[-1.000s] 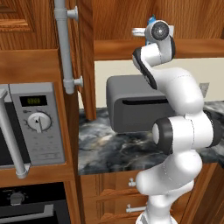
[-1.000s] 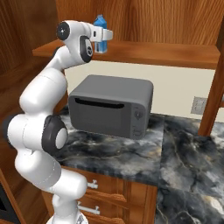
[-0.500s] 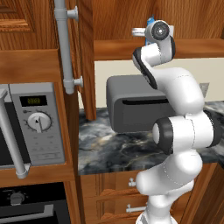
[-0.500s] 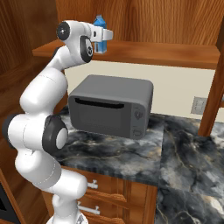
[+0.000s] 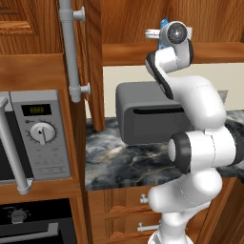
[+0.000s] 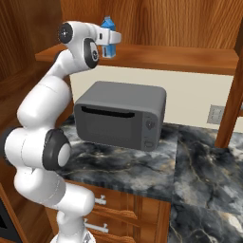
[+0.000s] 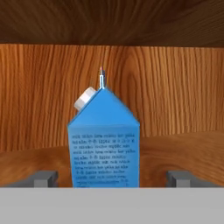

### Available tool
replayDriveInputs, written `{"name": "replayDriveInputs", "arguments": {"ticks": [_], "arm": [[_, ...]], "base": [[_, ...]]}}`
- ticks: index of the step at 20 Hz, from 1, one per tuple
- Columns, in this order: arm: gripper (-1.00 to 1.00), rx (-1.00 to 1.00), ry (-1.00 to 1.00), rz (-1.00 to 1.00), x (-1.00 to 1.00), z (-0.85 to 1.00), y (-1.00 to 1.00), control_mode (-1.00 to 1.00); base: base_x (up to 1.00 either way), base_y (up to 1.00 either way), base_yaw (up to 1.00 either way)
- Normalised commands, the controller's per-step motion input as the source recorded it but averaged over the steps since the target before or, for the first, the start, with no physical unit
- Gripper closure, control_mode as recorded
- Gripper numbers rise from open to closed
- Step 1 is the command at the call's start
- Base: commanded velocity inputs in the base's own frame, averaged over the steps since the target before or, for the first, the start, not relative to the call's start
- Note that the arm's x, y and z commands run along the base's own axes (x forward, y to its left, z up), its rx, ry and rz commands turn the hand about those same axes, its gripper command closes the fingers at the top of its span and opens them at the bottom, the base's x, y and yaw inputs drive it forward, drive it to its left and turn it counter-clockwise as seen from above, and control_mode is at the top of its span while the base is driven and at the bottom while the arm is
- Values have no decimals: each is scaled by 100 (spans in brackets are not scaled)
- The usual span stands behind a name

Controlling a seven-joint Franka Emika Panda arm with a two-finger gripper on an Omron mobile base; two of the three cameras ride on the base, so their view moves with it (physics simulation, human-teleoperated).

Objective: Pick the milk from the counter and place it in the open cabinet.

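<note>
Milk (image 7: 104,144) carton is bright blue with tiny dark print (white cap up top). Cabinet (image 6: 156,57) is reddish-brown woodgrain, counter (image 6: 142,166) black-grey marble, toaster (image 6: 121,116) plain grey, microwave (image 5: 33,138) silver.

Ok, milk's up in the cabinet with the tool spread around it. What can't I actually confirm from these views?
- Base of the milk: in the hand view the bottom edge cuts it off, so its contact with the shelf is unseen.
- Milk body: in the left base view the arm's wrist hides all but its blue top; in the right base view the tool covers its middle.
- Carton print: too small to read.
</note>
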Motion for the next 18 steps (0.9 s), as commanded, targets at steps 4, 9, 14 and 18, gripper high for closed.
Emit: {"name": "replayDriveInputs", "arguments": {"ticks": [4,9,14,18], "arm": [[-100,3,-5,0,-61,25,7,-100],[-100,1,-1,7,-86,16,10,-100],[-100,12,0,9,-100,6,0,-100],[-100,7,-1,7,-100,-2,3,-100]], "base": [[0,0,0],[0,0,0],[0,0,0],[0,0,0]]}}
